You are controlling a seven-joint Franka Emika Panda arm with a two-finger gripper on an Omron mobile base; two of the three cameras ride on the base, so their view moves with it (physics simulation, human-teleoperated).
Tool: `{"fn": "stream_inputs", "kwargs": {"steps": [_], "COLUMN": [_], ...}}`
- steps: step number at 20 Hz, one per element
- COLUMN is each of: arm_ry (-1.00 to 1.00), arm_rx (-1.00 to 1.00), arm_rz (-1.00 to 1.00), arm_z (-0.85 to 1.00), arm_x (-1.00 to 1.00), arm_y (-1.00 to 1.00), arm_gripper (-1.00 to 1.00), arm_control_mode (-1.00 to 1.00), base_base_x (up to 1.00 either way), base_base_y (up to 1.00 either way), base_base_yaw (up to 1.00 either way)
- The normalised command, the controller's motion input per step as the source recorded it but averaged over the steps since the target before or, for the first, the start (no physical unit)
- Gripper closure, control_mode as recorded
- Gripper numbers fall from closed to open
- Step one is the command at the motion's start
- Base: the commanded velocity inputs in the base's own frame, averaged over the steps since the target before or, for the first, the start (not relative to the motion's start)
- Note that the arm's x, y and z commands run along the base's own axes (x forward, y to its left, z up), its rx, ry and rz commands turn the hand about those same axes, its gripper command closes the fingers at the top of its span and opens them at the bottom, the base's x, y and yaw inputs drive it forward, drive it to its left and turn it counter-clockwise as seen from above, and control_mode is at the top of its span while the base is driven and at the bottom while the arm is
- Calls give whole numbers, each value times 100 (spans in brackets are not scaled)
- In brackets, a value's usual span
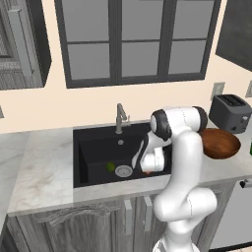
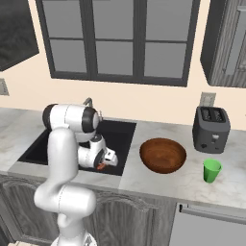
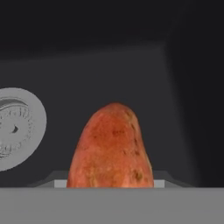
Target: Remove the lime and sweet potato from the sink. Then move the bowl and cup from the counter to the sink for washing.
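Down in the sink (image 1: 93, 147), the gripper (image 1: 146, 171) sits low over the black basin floor, at about three o'clock from the round silver drain (image 1: 123, 171) in the left base view. Its jaws stand partway apart with the sweet potato (image 3: 111, 146) between them: in the hand view the orange-red tuber rises from the bottom edge, its tapered end pointing toward twelve o'clock, and small light-coloured edges of the fingers show just at either side of its base. Whether the fingers actually press on it cannot be told. A sliver of the same orange shows under the hand in the right base view, near the sink's front right corner. The drain lies at nine o'clock from the sweet potato in the hand view, close beside it but apart. The lime (image 1: 110, 167) rests on the sink floor, just at ten o'clock from the drain in the left base view. A grey faucet (image 1: 120, 118) stands at the sink's back rim. On the tabletop (image 2: 158, 185) at three o'clock from the sink, the brown wooden bowl (image 2: 163, 154) sits upright, and the green cup (image 2: 211, 170) stands upright at about four o'clock from the bowl, apart from it. A dark toaster (image 2: 211, 129) stands behind them near the wall.
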Motion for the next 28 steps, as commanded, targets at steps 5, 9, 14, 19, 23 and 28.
{"fn": "stream_inputs", "kwargs": {"steps": [5, 9, 14, 19, 23, 28], "arm_ry": [-10, -6, -1, 0, 0, 0], "arm_rx": [0, 0, 0, -2, -2, 0], "arm_rz": [6, 6, 3, 0, 0, 0], "arm_z": [44, 46, 46, 43, 46, 45], "arm_x": [-22, -22, -21, -18, -14, -16], "arm_y": [0, -4, -12, -15, -15, -11], "arm_gripper": [100, 100, 100, 100, 100, 100], "arm_control_mode": [-100, -100, -100, -100, -100, -100], "base_base_x": [0, 0, 0, 0, 0, 0], "base_base_y": [0, 0, 0, 0, 0, 0], "base_base_yaw": [0, 0, 0, 0, 0, 0]}}
